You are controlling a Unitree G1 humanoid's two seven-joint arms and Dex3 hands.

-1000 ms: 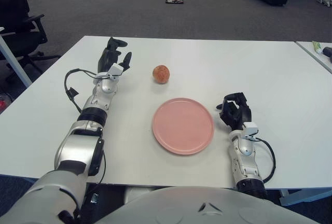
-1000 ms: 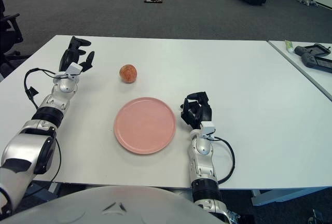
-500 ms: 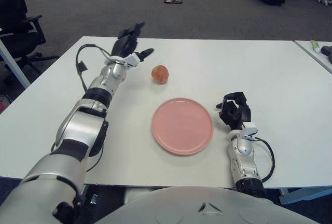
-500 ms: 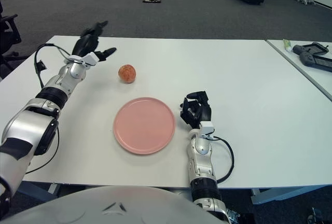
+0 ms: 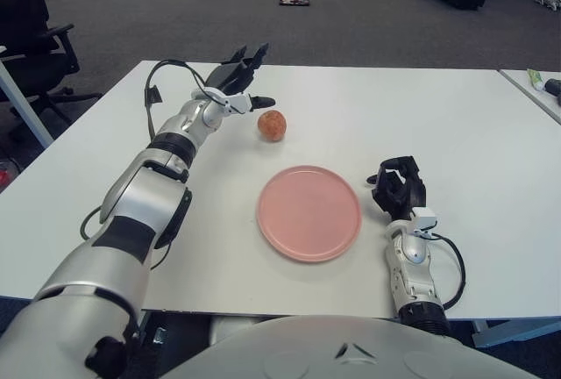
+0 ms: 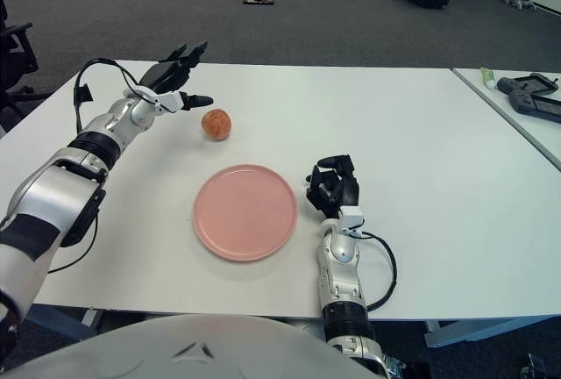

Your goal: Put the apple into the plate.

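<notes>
A reddish apple [image 5: 273, 125] sits on the white table [image 5: 456, 125], just beyond the pink plate [image 5: 308, 212]. My left hand [image 5: 243, 82] hovers up and to the left of the apple, a short gap away, its fingers spread and holding nothing. My right hand [image 5: 396, 188] shows just right of the plate near the front edge, fingers curled with nothing in them.
A black office chair [image 5: 35, 37] stands off the table's left side. On a second table at the far right lie a black controller [image 6: 530, 94] and a small green item [image 6: 487, 77]. Boxes and dark objects lie on the floor far behind.
My left arm has swung from the table's left part forward and to the right, and its hand has spread open close to the apple. The right hand, apple and plate have not moved.
</notes>
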